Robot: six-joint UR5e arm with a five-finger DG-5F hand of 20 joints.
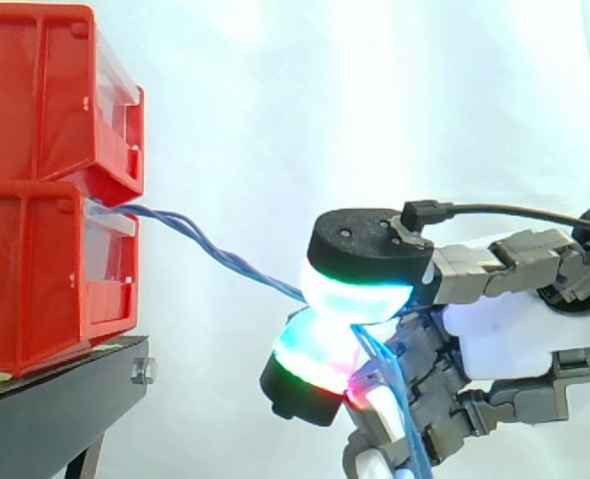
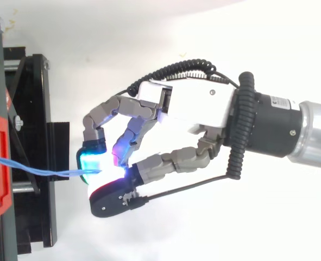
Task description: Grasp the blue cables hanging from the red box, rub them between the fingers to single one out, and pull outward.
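Closest to the side camera is my hand [image 1: 519, 339], a grey-and-white jointed hand reaching in from the right. It is clamped shut on a bundle of thin blue cables [image 1: 215, 249]. Two glowing fingertips [image 1: 359, 294] press together around the strands, the black-capped one on top shining white and cyan and the one below it showing green and red.

Behind everything hangs the plain white curtain [image 1: 374, 100]. At the far left two red plastic bins are stacked: the upper red bin [image 1: 45, 90] sits directly on the lower red bin [image 1: 35, 279], and both have clear fronts facing right. They rest on a black metal stand [image 1: 55, 399], which from above shows as a dark frame along the left edge.

The cables come out at the top front of the lower bin, just under the upper one. They slope down and to the right, loosely twisted together, into my pinch. Past the pinch, their loose ends fall downward in front of my lower fingers. From above the cables [image 2: 35, 170] run rightward from the bin to my lit pads. My hand [image 2: 187, 109] is held apart from the bins.

A small silver bolt [image 1: 143, 371] sticks out of the stand's right edge.
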